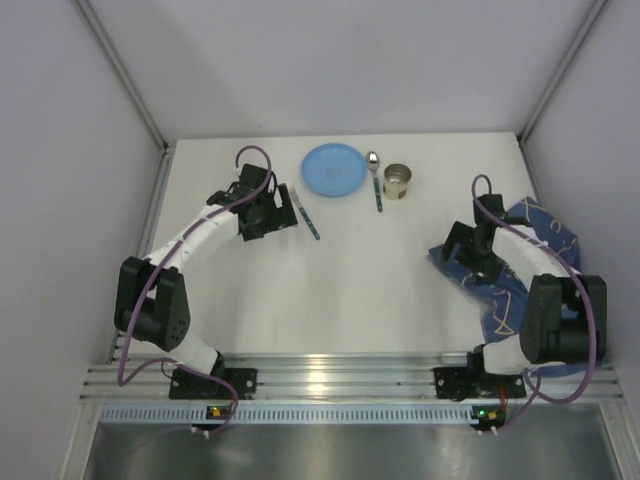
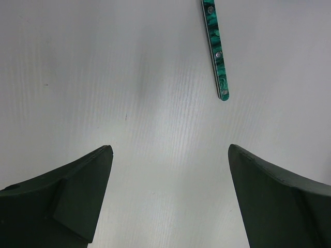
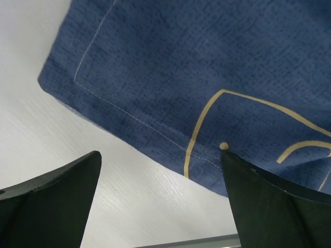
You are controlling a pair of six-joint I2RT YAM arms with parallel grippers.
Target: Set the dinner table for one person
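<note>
Hovering over dinner table [image 2: 103, 77]: left tool [image 2: 169, 150], right tool [image 3: 160, 152] (both spread apart).

Left pincer [image 2: 169, 150] spread wide, empty; right pincer [image 3: 160, 153] spread wide, empty.

Dinner table [image 1: 350, 280]: flat white rect. top, ribbed alu. rail at near edge.

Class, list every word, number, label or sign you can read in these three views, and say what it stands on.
None readable. The blue cloth carries only yellow lines, no letters; the tin shows no legible label; the green cutlery handle only rivets.
</note>
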